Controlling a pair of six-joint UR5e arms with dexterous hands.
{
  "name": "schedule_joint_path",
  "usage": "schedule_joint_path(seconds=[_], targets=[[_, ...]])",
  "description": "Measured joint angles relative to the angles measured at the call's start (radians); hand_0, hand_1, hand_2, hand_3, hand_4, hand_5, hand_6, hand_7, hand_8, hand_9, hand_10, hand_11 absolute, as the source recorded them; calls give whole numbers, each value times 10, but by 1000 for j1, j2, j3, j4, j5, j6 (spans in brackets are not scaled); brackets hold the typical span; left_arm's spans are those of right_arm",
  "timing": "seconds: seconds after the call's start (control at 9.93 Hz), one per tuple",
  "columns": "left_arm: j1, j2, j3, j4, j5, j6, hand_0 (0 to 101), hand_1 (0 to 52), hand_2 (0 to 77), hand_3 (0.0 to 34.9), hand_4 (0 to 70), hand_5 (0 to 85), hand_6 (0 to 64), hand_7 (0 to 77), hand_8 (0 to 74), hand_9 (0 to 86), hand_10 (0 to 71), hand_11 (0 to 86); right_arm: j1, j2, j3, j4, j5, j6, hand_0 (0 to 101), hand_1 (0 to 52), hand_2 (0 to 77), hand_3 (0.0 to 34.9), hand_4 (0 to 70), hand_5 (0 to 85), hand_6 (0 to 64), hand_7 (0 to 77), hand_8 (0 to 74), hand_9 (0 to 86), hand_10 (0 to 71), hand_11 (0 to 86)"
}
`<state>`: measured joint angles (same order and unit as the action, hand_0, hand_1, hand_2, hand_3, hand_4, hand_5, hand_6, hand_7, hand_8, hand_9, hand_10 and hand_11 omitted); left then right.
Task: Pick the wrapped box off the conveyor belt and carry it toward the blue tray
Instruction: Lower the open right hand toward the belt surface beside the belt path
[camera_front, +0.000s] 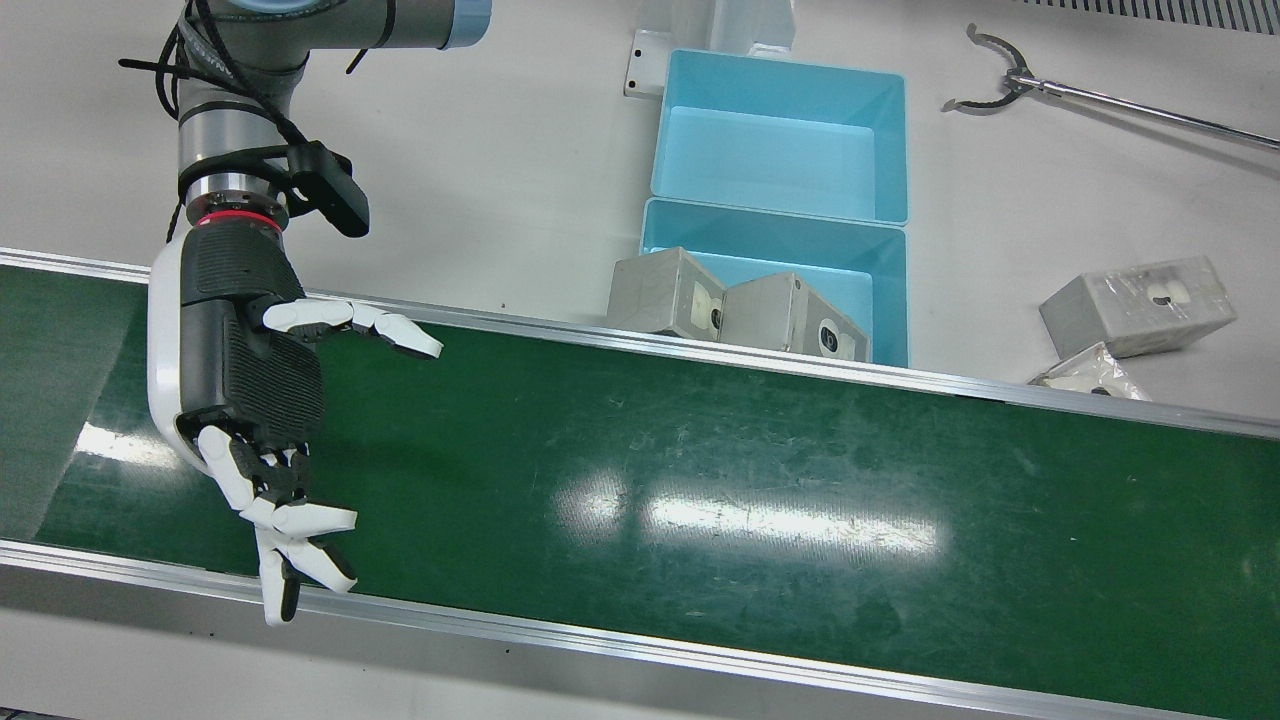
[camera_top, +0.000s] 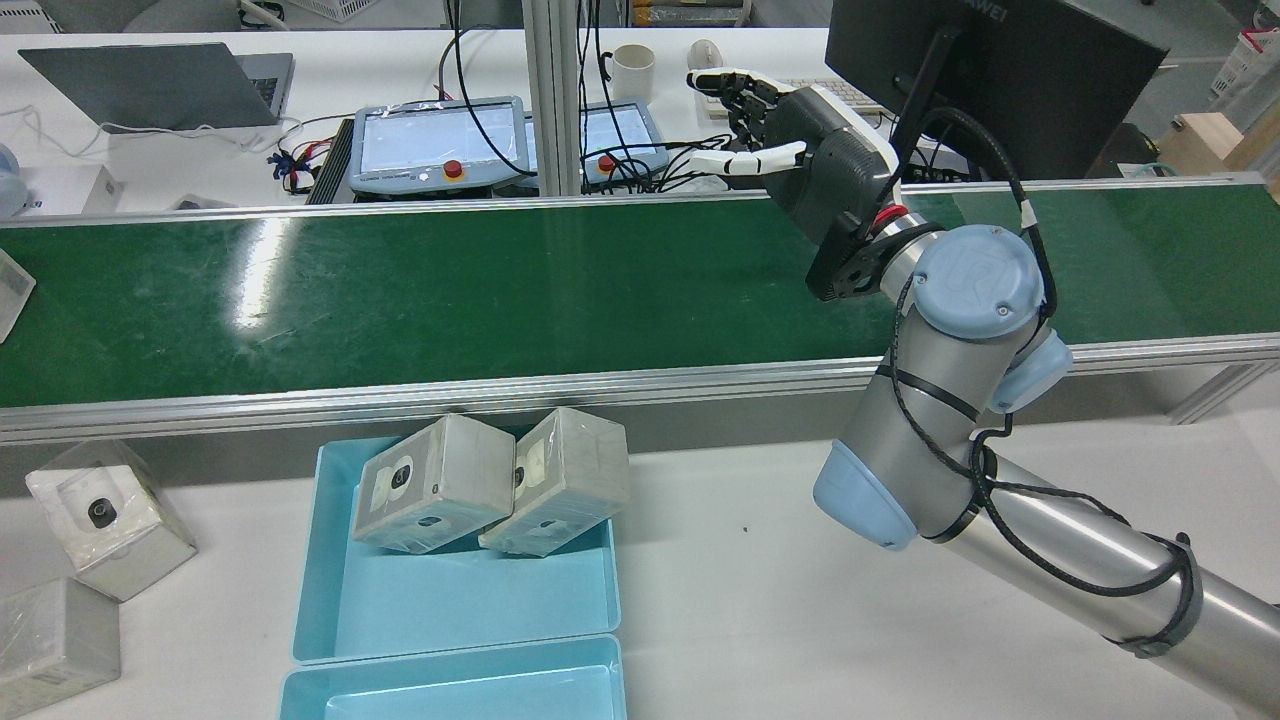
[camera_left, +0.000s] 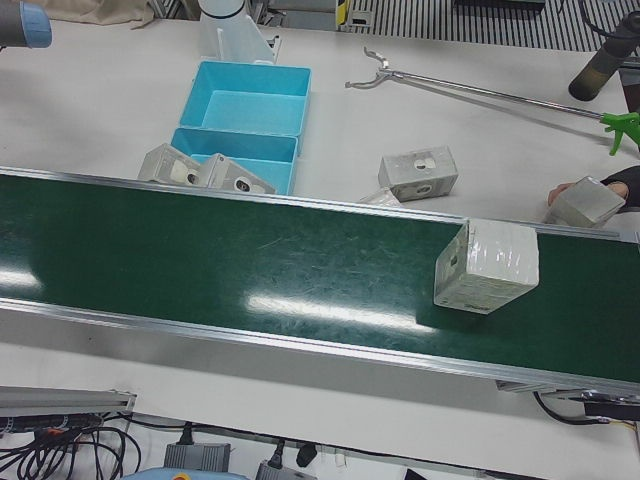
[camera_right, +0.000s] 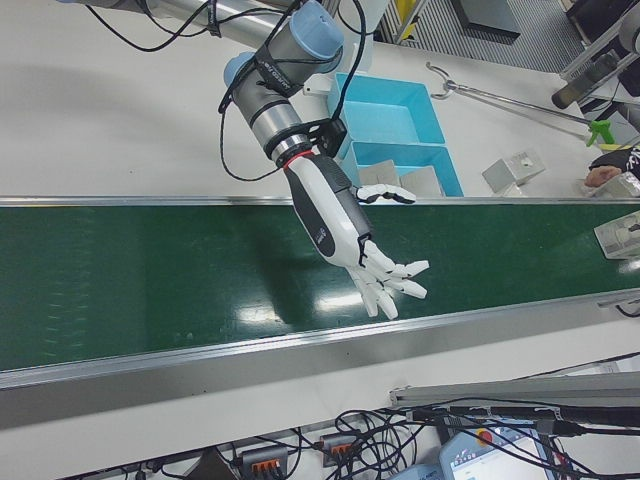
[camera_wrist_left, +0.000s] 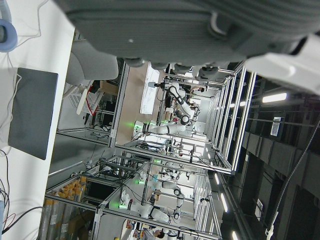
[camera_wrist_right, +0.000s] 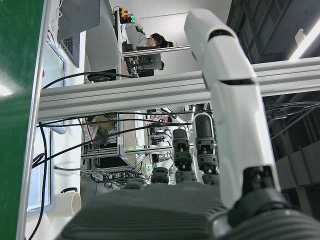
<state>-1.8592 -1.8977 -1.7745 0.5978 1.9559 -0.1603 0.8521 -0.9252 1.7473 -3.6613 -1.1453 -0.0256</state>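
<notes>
A wrapped box (camera_left: 487, 266) stands on the green conveyor belt (camera_left: 250, 260) toward its end on the robot's left; it also shows at the frame edge as the box (camera_right: 622, 235) and as the box (camera_top: 10, 290). My right hand (camera_front: 250, 370) hovers open over the belt's other end, fingers spread, far from the box; it appears again as the hand (camera_top: 800, 150) and the hand (camera_right: 350, 230). Two blue trays (camera_front: 780, 130) sit beside the belt; the nearer tray (camera_top: 450, 600) holds two wrapped boxes (camera_top: 490, 485) leaning on its rim. Only the palm of my left hand (camera_wrist_left: 200, 25) shows.
More wrapped boxes (camera_front: 1135, 305) lie on the white table beside the trays. A long grabber tool (camera_front: 1000, 80) lies behind them. A person's hand (camera_left: 585, 200) holds another box at the belt's far end. Control pendants (camera_top: 430, 140) and cables lie beyond the belt.
</notes>
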Motion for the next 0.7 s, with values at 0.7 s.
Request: schedule_joint_path(seconds=[0.7], targets=[[0,0,0,0,0,0,0,0,5,0,0,11,5,5,5,0,5,5,-30,-2,-56,42,1,9,512,185,131,0,104,251,55,60,16,38,0,5]])
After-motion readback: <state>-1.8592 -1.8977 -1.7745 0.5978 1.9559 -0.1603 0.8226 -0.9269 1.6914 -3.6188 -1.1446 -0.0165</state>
